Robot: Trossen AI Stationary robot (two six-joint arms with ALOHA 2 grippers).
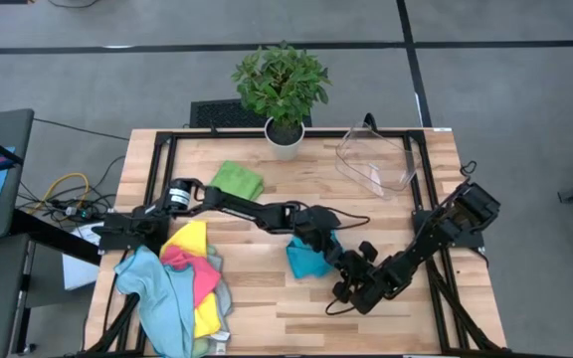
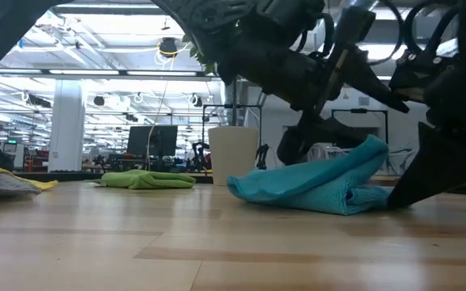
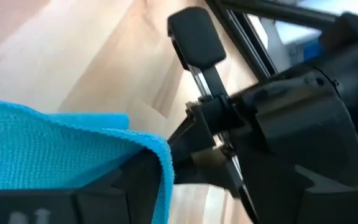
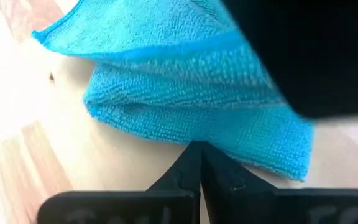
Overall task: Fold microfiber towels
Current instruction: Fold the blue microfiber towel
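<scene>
A blue towel (image 1: 306,257) lies folded in a loose heap on the table's middle (image 2: 314,182), one end raised in a peak (image 2: 369,150). My left gripper (image 1: 324,239) hovers over that raised end, its fingers apart. My right gripper (image 1: 344,286) stands shut, slanting down at the towel's right edge (image 4: 201,152). A green towel (image 1: 237,179) lies folded flat at the far side. Several more towels lie in a pile (image 1: 182,283) at the near left. My left gripper no longer pinches the blue towel. A hemmed edge of the towel's raised end (image 3: 157,146) still lies draped over one of its fingers (image 3: 138,183), slack. My right gripper's shut fingertips sit at the folded towel's lower edge (image 4: 191,138), slanting down from the table's right. Whether they press on the cloth or only on the wood beside it, I cannot tell.
A potted plant (image 1: 282,89) stands at the table's far edge, with a clear plastic bin (image 1: 376,159) lying to its right. Bare wood (image 1: 267,318) shows near the front edge. The two arms nearly meet above the blue towel.
</scene>
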